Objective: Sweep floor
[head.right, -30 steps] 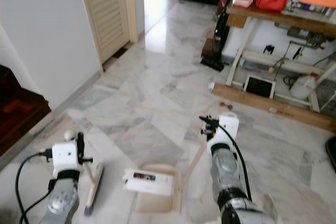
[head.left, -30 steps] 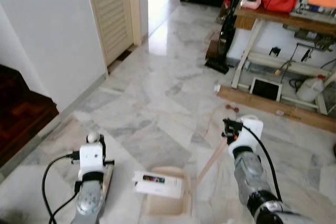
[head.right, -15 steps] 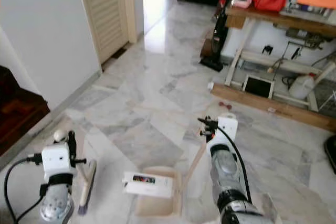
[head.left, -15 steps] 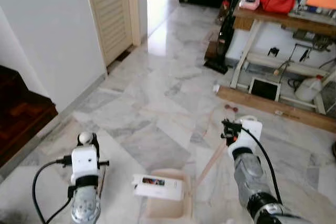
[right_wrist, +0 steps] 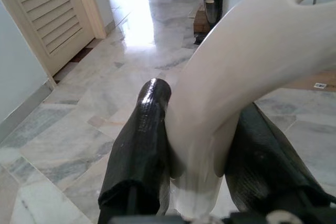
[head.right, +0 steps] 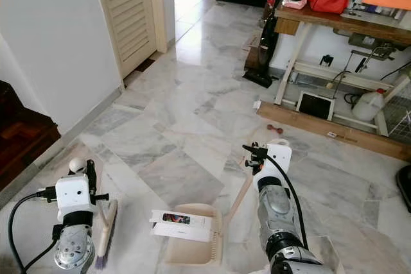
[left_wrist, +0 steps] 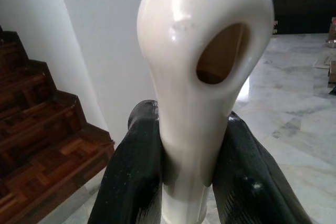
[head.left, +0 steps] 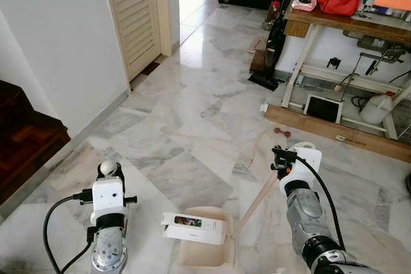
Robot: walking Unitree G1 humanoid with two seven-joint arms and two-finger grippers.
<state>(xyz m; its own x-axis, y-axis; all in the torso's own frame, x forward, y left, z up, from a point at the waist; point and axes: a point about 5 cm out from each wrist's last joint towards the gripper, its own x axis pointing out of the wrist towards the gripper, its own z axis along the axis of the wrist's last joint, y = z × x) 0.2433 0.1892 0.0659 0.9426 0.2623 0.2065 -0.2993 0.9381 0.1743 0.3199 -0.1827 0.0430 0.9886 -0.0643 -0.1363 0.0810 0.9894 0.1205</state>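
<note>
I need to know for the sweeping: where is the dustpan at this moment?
In the left eye view the dustpan lies on the marble floor low in the middle, between the two arms; its long handle runs up to the right gripper.

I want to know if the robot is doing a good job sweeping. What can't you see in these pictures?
- Dirt in the dustpan: a white card across its mouth covers part of the tray, and any crumbs are too small in the eye views.
- Brush bristles: mostly behind the left arm in the right eye view.
- Small things on the table: too far away to name.
- The floor under the robot: cut off by the bottom edge.
</note>
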